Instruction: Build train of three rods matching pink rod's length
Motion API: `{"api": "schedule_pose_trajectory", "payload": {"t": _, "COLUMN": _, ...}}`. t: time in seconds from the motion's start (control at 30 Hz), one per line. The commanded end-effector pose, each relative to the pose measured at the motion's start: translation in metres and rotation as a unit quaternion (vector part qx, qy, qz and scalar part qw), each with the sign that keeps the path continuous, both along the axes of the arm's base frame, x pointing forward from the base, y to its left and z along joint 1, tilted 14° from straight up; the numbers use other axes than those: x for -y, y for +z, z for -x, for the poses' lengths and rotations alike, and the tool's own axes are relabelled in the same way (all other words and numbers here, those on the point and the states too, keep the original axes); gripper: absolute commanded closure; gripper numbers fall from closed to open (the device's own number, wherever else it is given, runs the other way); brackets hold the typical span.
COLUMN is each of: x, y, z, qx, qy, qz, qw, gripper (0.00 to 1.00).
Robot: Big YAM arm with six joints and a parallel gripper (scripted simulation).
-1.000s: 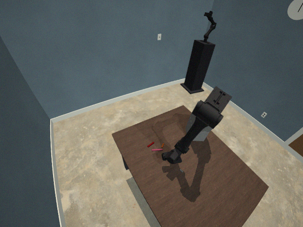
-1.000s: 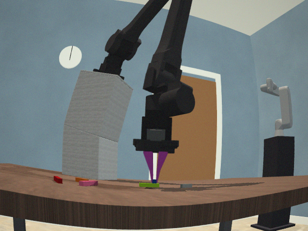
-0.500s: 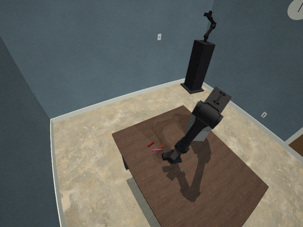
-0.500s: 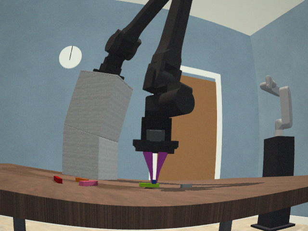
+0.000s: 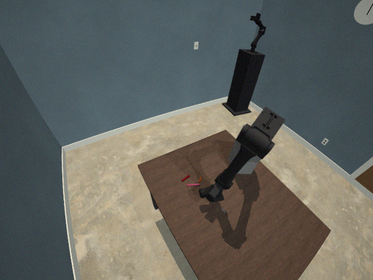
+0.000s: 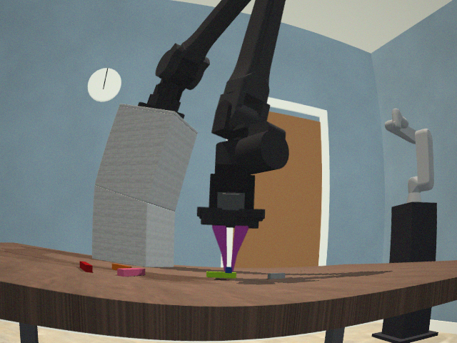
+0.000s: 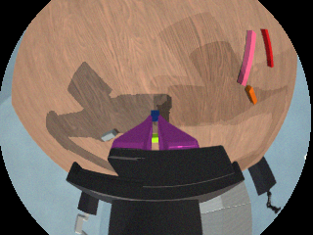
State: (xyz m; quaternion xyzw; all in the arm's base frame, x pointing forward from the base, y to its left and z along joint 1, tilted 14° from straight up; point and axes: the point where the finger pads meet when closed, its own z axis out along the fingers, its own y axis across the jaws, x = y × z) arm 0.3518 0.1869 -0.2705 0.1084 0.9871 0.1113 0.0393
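Note:
My gripper (image 6: 228, 269) points straight down with its purple fingers shut on a small blue rod (image 6: 228, 270), held low at the table right by the lime rod (image 6: 221, 274). In the wrist view the blue rod (image 7: 155, 117) sits at the fingertips, with the lime rod (image 7: 156, 139) showing between the fingers behind it. A grey rod (image 6: 275, 275) lies a little to the right on the table. The pink rod (image 6: 131, 271), the orange rod (image 6: 121, 266) and the red rod (image 6: 86, 266) lie together to the left. In the top view my gripper (image 5: 204, 194) hides the blue and lime rods.
The arm's grey base block (image 6: 142, 188) stands at the back of the table behind the rods. A black pedestal (image 6: 412, 230) with a second small arm stands off the table at the right.

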Motion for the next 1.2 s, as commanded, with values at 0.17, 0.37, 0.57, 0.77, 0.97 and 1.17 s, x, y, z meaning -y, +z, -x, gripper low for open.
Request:
{"api": "schedule_pose_trajectory", "payload": {"t": 0.17, "x": -0.0025, "y": 0.002, "z": -0.0067, "qx": 0.011, "qy": -0.005, "qz": -0.003, "qw": 1.0, "gripper": 0.95}}
{"api": "schedule_pose_trajectory", "payload": {"t": 0.37, "x": -0.0027, "y": 0.0021, "z": -0.007, "qx": 0.011, "qy": -0.004, "qz": -0.003, "qw": 1.0, "gripper": 0.95}}
{"api": "schedule_pose_trajectory", "payload": {"t": 0.57, "x": -0.0036, "y": 0.0026, "z": -0.0082, "qx": 0.011, "qy": -0.002, "qz": -0.003, "qw": 1.0, "gripper": 0.95}}
{"api": "schedule_pose_trajectory", "payload": {"t": 0.77, "x": -0.0042, "y": 0.003, "z": -0.0088, "qx": 0.011, "qy": 0.0, "qz": -0.003, "qw": 1.0, "gripper": 0.95}}
{"api": "schedule_pose_trajectory", "payload": {"t": 0.97, "x": -0.0042, "y": 0.003, "z": -0.0088, "qx": 0.011, "qy": 0.0, "qz": -0.003, "qw": 1.0, "gripper": 0.95}}
{"api": "schedule_pose_trajectory", "payload": {"t": 1.17, "x": -0.0042, "y": 0.003, "z": -0.0088, "qx": 0.011, "qy": 0.0, "qz": -0.003, "qw": 1.0, "gripper": 0.95}}
